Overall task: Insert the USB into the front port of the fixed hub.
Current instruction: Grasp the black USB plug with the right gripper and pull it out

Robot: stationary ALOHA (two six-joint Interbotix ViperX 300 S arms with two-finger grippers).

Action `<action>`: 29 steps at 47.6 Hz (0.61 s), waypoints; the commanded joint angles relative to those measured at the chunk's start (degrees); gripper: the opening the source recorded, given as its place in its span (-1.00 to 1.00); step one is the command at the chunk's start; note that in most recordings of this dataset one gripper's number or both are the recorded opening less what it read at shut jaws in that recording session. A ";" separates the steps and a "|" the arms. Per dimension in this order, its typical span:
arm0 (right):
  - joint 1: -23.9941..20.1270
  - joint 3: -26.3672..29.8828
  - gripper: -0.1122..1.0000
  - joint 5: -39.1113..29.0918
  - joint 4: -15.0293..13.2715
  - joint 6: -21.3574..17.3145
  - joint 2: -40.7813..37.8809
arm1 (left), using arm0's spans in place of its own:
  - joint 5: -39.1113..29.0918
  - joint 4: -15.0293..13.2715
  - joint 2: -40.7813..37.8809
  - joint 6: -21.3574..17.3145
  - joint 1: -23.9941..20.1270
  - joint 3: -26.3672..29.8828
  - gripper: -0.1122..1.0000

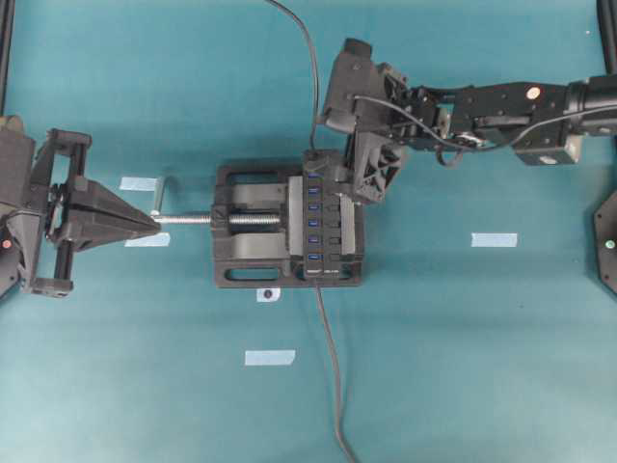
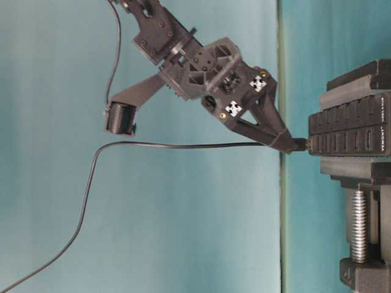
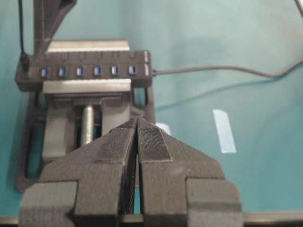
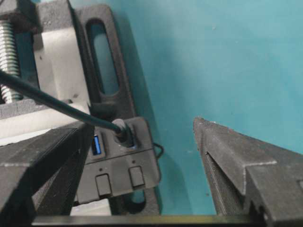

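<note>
The fixed hub (image 1: 316, 217), a long black bar with blue ports, is clamped in a black vise (image 1: 246, 251). The USB (image 4: 124, 132) sits plugged into the port at the hub's (image 4: 118, 175) far end, and its thin dark cable (image 1: 313, 77) runs away over the table. My right gripper (image 4: 142, 124) is open, its fingers standing wide on either side of the plug without touching it. In the table-level view its fingertips (image 2: 286, 141) point at the plug (image 2: 299, 144). My left gripper (image 1: 149, 224) is shut, tip next to the end of the vise screw, with nothing visible between its fingers (image 3: 151, 142).
The vise's silver screw (image 1: 241, 220) and crank (image 1: 164, 193) point toward my left gripper. The hub's own cable (image 1: 333, 376) leads off to the near table edge. Pale tape marks (image 1: 494, 239) (image 1: 269, 357) lie on the teal surface.
</note>
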State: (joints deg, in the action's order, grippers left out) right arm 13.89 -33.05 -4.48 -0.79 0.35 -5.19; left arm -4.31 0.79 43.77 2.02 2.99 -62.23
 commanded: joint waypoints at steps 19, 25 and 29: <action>-1.23 2.20 0.70 0.18 0.09 0.26 -0.18 | 0.62 0.09 0.09 0.00 0.18 0.79 -0.80; -1.23 2.46 0.60 -0.18 0.09 0.26 -0.26 | 0.62 0.09 0.09 0.00 0.18 0.79 -0.80; -1.23 2.55 0.47 -0.35 0.09 0.26 -0.26 | 0.62 0.18 0.18 0.00 0.18 0.79 -0.80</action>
State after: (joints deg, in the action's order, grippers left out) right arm 12.92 -31.90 -4.92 -0.79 0.44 -6.33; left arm -4.22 0.79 43.86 2.02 3.08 -62.23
